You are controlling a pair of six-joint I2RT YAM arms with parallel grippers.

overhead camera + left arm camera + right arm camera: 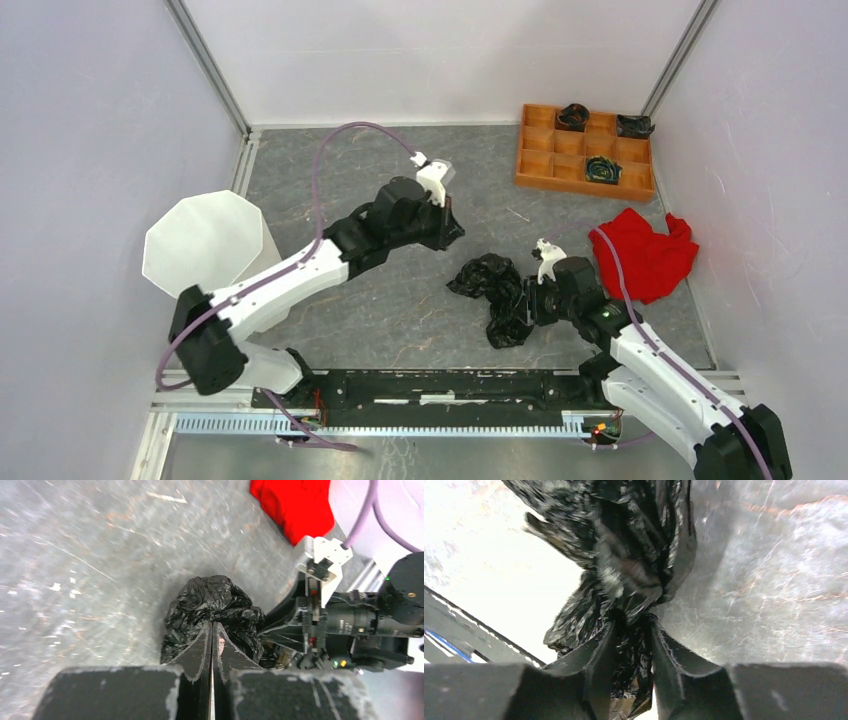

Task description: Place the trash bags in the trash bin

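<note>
r claw [630,645] pinches black trash bags [487,280] mid-frame on counter [400,310]; l claw [212,645] closed, empty; bags not yet in white bin [200,240], frame left.

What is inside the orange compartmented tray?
The orange tray holds three dark wads in separate compartments: back wad, corner wad, front wad. Other compartments look bare. Anything beneath the wads is covered.

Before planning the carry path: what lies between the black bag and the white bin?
Only the left arm crosses the bare table between bag and bin, top view.
</note>
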